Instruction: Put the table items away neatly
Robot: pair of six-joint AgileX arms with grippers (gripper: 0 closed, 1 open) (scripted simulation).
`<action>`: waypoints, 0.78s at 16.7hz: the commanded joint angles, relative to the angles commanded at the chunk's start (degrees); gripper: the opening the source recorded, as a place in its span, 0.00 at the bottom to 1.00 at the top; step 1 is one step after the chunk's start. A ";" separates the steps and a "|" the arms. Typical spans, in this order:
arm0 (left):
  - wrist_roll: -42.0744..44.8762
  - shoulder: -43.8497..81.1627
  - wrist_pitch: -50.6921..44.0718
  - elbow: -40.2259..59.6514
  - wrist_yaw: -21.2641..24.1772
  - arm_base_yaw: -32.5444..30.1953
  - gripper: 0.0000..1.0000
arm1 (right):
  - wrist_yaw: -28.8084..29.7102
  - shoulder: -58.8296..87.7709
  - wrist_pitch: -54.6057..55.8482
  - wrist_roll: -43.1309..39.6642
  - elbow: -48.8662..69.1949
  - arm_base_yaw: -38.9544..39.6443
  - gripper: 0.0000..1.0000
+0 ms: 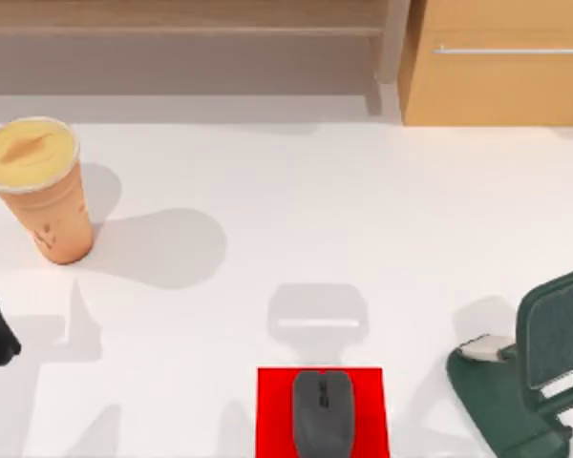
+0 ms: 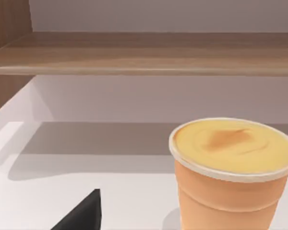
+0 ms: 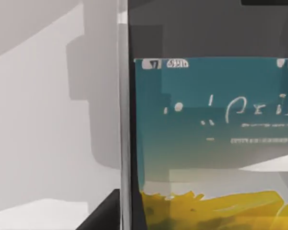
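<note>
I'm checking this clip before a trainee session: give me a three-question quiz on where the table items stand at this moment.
1. True or false: the computer mouse lies on the red mat.
2. The paper cup stands: A) at the table's left side, upright; B) on the shelf; C) tipped over beside the phone stand.
3. Fill in: the right wrist view looks closely at the screen of the ____.

Key: 1 true; 2 A; 3 smartphone.
</note>
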 joint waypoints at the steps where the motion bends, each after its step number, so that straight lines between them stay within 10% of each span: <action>1: 0.00 0.00 0.00 0.00 0.00 0.00 1.00 | -0.01 -0.62 -1.38 -0.02 0.71 0.00 0.00; 13: 0.00 0.00 0.00 0.00 0.00 0.00 1.00 | 5.87 -8.75 -2.76 11.73 2.29 9.09 0.00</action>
